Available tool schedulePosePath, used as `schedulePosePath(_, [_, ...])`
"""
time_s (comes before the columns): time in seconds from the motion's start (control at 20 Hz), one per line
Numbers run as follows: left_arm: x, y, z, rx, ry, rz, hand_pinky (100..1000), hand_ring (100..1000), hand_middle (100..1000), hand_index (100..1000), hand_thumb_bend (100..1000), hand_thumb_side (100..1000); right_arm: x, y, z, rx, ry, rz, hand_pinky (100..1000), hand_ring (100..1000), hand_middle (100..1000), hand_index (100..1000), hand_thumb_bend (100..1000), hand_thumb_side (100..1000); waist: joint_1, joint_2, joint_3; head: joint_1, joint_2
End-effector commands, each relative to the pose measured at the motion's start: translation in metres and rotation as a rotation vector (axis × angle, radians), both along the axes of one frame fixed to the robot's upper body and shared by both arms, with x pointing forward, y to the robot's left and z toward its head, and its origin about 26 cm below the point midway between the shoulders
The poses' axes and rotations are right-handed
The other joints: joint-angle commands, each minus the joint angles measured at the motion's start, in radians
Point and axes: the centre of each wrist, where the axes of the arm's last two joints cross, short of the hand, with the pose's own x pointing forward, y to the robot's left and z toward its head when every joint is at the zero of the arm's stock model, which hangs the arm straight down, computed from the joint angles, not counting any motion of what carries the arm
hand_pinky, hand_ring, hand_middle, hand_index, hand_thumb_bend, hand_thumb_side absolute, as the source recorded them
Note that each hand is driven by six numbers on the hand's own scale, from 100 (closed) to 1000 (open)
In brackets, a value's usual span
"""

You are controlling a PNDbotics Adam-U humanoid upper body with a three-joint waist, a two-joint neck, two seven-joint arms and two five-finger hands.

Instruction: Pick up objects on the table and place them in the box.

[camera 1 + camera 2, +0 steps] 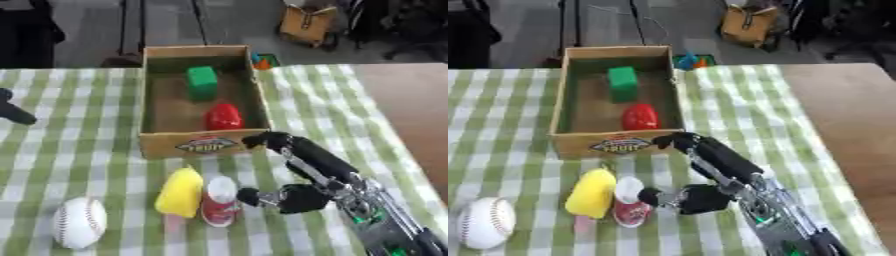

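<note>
A cardboard box (203, 142) stands at the table's middle, holding a green block (202, 81) and a red object (224, 117). In front of it lie a yellow ice-lolly toy (180, 192), a small red-and-white can (220, 201) and a white baseball (80, 222). My right hand (306, 172) hangs open just right of the can, fingers stretched toward the box's front wall and thumb close beside the can, holding nothing. A bit of my left hand (12, 110) shows at the left edge.
A green-and-white checked cloth (79, 150) covers the table; bare brown tabletop (411, 110) lies to the right. Small orange and blue items (263, 61) sit behind the box's far right corner. A brown bag (308, 22) stands on the floor beyond.
</note>
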Motion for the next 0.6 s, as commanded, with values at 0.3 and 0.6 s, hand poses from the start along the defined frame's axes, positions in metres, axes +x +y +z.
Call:
schedulePosePath(0.3, [-0.003,0.000,0.006,0.003,-0.024,0.003,503,508,587,612,153,877,-0.002,0.006,0.002,-0.005,-0.017,0.025,834,901,821,972,693,870,0.004,-0.015,0.000,-0.006,-0.014])
schedulePosePath(0.6, [-0.003,0.000,0.005,0.004,-0.021,0.003,504,508,587,611,153,878,0.002,0.011,-0.009,0.000,0.005,0.055,829,901,830,979,709,836,0.005,-0.014,0.000,-0.010,-0.017])
